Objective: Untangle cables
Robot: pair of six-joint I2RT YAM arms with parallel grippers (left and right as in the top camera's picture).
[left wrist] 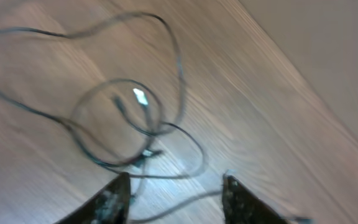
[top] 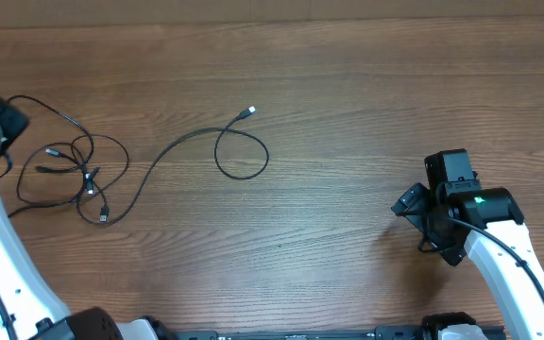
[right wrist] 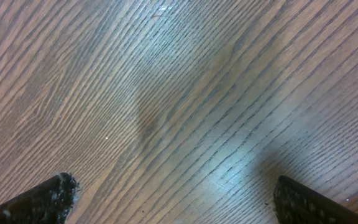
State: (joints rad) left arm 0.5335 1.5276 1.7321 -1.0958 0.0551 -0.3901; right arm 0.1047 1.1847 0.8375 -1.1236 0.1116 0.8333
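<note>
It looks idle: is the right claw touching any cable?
Apart. Right wrist view shows only bare table between fingers of the right gripper; overhead, the cables lie far off.

Nothing to read here: no lettering, label, brand, number or sign can be made out in any of the three views.

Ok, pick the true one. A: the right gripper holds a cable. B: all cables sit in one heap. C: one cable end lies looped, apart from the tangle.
C: the looped cable end lies mid-table, clear of the tangle at left; the right gripper is open over bare table.
</note>
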